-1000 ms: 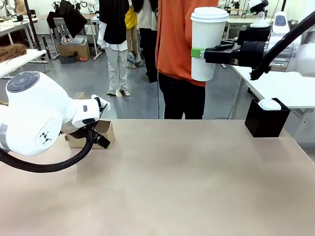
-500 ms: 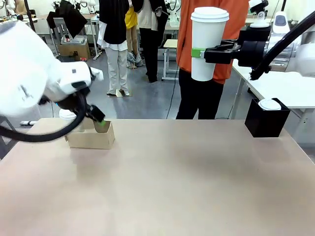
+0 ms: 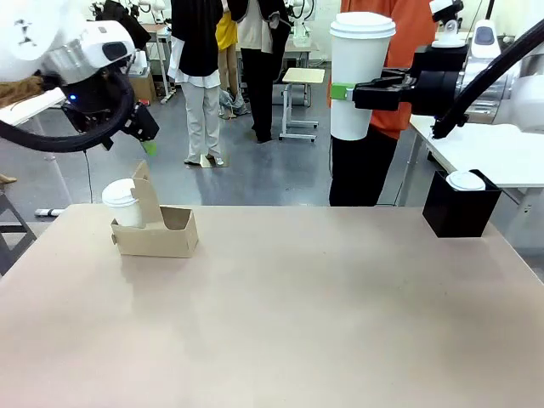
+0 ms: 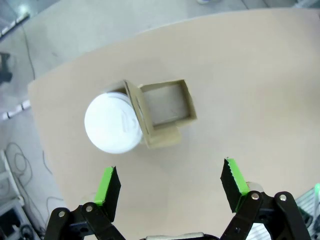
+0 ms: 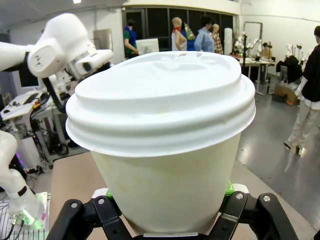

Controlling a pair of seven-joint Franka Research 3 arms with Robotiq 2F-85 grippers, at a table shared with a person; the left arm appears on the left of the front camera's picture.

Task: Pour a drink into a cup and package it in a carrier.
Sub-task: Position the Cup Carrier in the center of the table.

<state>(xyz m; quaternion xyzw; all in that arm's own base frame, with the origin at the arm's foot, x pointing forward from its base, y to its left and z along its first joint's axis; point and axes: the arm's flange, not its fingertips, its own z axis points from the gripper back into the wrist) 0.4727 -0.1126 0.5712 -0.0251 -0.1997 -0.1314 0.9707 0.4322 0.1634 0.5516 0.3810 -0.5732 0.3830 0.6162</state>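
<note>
Front view: cup [image 3: 361, 59] in R end effector [image 3: 348, 92]

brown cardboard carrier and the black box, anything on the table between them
Nothing: the front view shows bare beige tabletop between the small brown cardboard drink carrier and the black box.

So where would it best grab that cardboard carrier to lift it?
Probably by the carrier's tall centre tab, coming straight down from above. It stands up thin between the two pockets, so the jaws can close on its flat faces, clear of the lidded cup in one pocket.
</note>
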